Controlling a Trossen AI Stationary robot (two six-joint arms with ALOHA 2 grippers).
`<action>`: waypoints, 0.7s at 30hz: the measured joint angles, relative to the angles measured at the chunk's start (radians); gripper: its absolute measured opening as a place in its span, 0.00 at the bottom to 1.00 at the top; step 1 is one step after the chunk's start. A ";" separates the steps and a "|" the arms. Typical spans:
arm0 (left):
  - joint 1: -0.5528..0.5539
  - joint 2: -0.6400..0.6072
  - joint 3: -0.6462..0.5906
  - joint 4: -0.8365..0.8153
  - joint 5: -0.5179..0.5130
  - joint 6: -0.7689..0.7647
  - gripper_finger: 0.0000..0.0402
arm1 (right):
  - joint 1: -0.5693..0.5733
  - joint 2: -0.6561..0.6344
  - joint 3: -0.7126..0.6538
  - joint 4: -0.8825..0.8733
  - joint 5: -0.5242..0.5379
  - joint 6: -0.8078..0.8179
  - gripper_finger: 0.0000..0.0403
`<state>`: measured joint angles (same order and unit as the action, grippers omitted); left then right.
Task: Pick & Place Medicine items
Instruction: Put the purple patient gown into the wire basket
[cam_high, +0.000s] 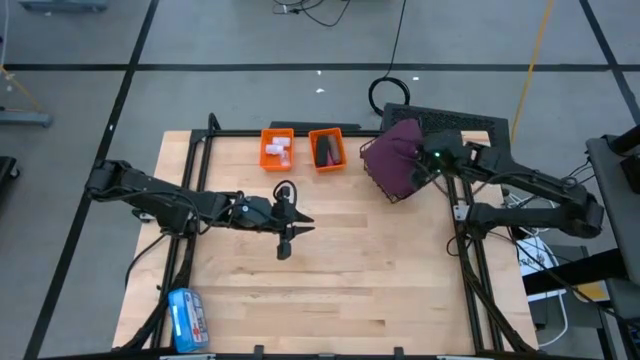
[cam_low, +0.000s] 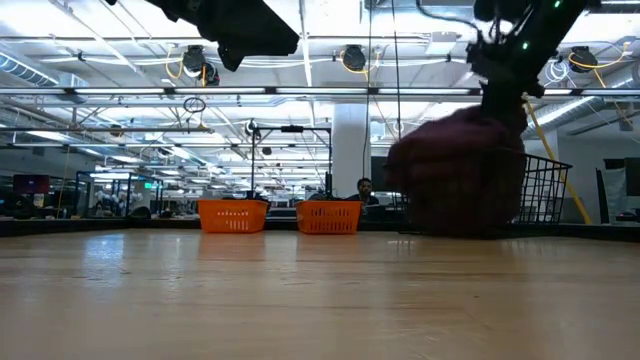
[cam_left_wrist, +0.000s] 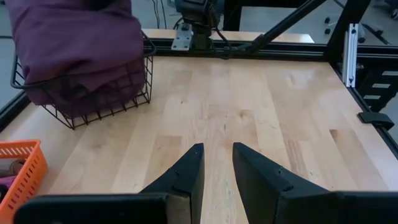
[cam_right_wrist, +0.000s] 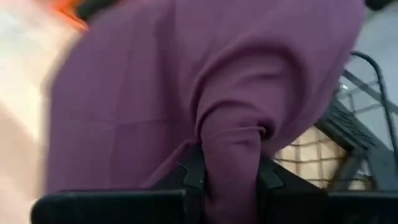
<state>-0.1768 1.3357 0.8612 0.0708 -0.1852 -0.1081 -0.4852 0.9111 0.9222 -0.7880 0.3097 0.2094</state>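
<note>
Two orange baskets stand at the far edge. The left one (cam_high: 277, 149) holds tiny white bottles. The right one (cam_high: 327, 149) holds dark oblongs, and a grey-brown oblong (cam_left_wrist: 9, 167) shows in its corner. My left gripper (cam_high: 290, 236) (cam_left_wrist: 217, 168) hovers mostly shut over bare wood in the table's middle, near side of the baskets, touching nothing. My right gripper (cam_high: 428, 160) (cam_right_wrist: 231, 165) is shut on the big purple cloth (cam_high: 393, 157) (cam_low: 460, 170), which heaps in a black wire basket (cam_left_wrist: 81, 106) (cam_low: 545, 190) at the far right. My right gripper pinches a fold of the purple cloth (cam_right_wrist: 233, 140) between its two fingers, coming from above and slanting in from the table's right. The fold is drawn into a ridge between the fingers. The rest of the cloth bulges out over the wire basket's rim.
A blue-and-white packet (cam_high: 187, 318) lies at the near left corner. A black frame rail (cam_high: 455, 240) runs along the table's sides. Bare wood (cam_high: 370, 270) stretches across the middle and the near right.
</note>
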 joint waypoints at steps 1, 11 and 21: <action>0.000 0.000 0.000 0.000 0.000 0.000 0.23 | -0.008 0.013 -0.012 0.008 0.021 -0.008 0.10; 0.000 0.000 0.000 0.000 0.000 -0.003 0.23 | -0.060 0.135 -0.141 0.088 0.307 -0.066 0.14; 0.000 0.000 0.000 0.000 0.000 -0.002 0.23 | -0.064 0.151 -0.166 0.136 0.268 -0.067 0.42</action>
<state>-0.1768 1.3354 0.8612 0.0708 -0.1852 -0.1104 -0.5488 1.0618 0.7559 -0.6523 0.5772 0.1429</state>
